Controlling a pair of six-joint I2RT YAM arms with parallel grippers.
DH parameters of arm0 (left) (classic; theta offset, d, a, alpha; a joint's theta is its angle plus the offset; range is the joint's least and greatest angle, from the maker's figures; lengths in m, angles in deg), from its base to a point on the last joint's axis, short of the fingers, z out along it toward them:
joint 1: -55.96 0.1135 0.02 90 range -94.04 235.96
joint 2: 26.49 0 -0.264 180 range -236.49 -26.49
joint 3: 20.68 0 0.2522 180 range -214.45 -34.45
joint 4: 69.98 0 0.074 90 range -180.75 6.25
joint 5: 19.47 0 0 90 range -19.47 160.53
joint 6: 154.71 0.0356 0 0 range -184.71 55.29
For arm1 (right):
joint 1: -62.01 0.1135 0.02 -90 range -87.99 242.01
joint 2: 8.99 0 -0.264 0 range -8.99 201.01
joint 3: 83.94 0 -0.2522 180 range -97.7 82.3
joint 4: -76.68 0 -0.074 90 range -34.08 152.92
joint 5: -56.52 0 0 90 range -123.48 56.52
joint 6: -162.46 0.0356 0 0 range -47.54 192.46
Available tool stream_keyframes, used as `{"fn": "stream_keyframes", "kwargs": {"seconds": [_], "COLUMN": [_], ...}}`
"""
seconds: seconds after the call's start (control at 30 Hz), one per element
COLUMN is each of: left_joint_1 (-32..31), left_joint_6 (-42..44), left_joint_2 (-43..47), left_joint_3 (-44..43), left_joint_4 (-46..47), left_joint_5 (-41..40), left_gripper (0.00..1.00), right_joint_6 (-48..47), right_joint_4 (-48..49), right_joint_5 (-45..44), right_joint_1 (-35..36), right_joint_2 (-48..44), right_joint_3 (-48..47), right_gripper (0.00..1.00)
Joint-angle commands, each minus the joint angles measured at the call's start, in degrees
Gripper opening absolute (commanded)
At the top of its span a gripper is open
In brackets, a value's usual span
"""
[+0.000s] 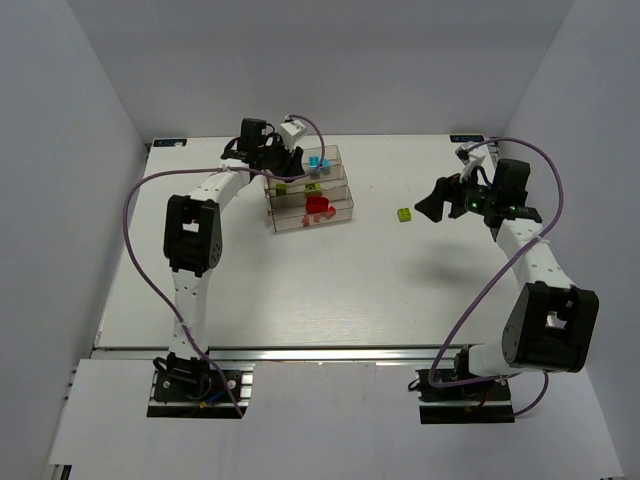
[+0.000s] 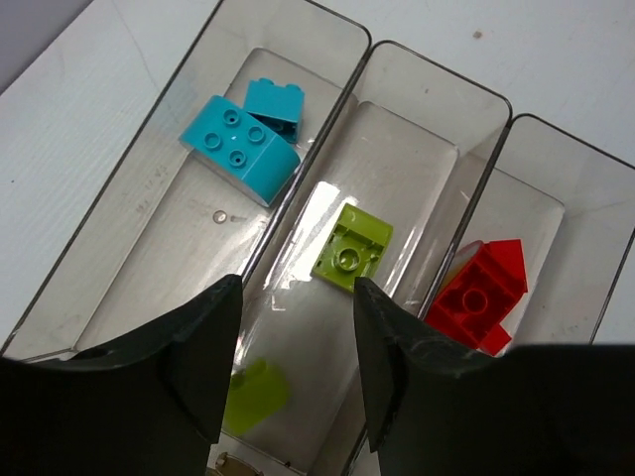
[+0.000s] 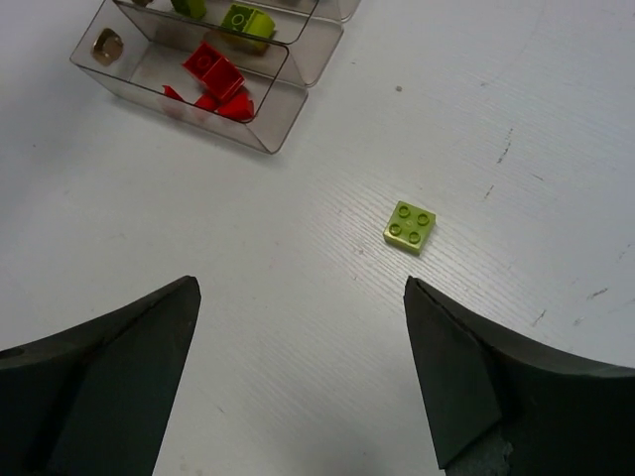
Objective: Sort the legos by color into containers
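The clear containers (image 1: 285, 222) stand at the back middle of the table. In the left wrist view their bins (image 2: 369, 48) hold two cyan bricks (image 2: 241, 146), two yellow-green bricks (image 2: 351, 246) and red bricks (image 2: 479, 293), one colour per bin. My left gripper (image 1: 285, 160) hovers over the green bin, open and empty (image 2: 298, 293). One yellow-green brick (image 1: 404, 215) lies alone on the table right of the containers. My right gripper (image 1: 432, 208) is open and empty (image 3: 301, 288), just right of that brick (image 3: 412, 226) and above the table.
The containers' near end (image 3: 283, 99) shows at the top left of the right wrist view, with red bricks (image 3: 213, 74) inside. A small brass-coloured object (image 3: 107, 45) lies at the end of the red bin. White walls enclose the table.
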Motion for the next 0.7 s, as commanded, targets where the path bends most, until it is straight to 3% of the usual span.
{"fn": "stream_keyframes", "kwargs": {"seconds": [0.0,0.07,0.17,0.2,0.23,0.27,0.33,0.37,0.4,0.43,0.47,0.53,0.67], "left_joint_1": [-0.09,-0.09,0.44,1.05,1.06,1.67,2.20,2.20,2.81,2.81,2.81,3.34,3.34], "left_joint_6": [-1.67,-5.78,-17.26,-20.71,-25.19,-31.50,-34.36,-38.37,-40.94,-44.79,-45.96,-47.37,-48.53], "left_joint_2": [2.70,5.32,12.33,14.54,17.00,21.90,27.81,31.32,35.01,42.70,46.17,55.64,66.14], "left_joint_3": [-2.44,-1.65,3.17,5.36,9.65,11.87,17.74,25.69,29.86,34.08,41.43,47.54,56.95], "left_joint_4": [1.87,3.53,6.87,7.32,7.15,5.15,3.99,4.42,4.42,4.68,4.95,4.78,-0.40], "left_joint_5": [-2.12,-2.56,-4.48,-5.36,-7.46,-12.61,-17.04,-23.33,-26.96,-30.12,-35.90,-40.15,-50.26], "left_gripper": [0.59,0.54,0.08,0.00,0.00,0.00,0.01,0.16,0.37,0.72,0.82,0.98,0.98], "right_joint_6": [-4.83,-8.70,-16.61,-17.41,-16.81,-15.76,-13.39,-10.68,-9.61,-8.29,-5.06,-1.79,4.01], "right_joint_4": [0.04,-0.32,1.09,0.39,-1.61,-7.64,-13.74,-15.85,-15.70,-13.87,-13.24,-13.23,-14.99], "right_joint_5": [2.96,4.01,3.58,1.40,-0.88,-5.43,-12.28,-15.38,-18.80,-25.97,-28.74,-35.41,-41.85], "right_joint_1": [-0.20,0.07,0.68,1.21,1.65,2.35,3.84,5.50,7.43,9.89,12.09,14.65,17.81], "right_joint_2": [0.28,0.28,2.46,3.96,6.33,11.66,16.52,19.42,20.14,21.28,22.07,24.18,31.56], "right_joint_3": [-0.08,0.44,1.68,-1.11,-4.18,-7.87,-18.21,-20.10,-20.73,-20.65,-20.74,-22.48,-25.48], "right_gripper": [0.89,0.89,0.89,0.89,0.88,0.79,0.67,0.61,0.60,0.58,0.58,0.62,0.68]}}
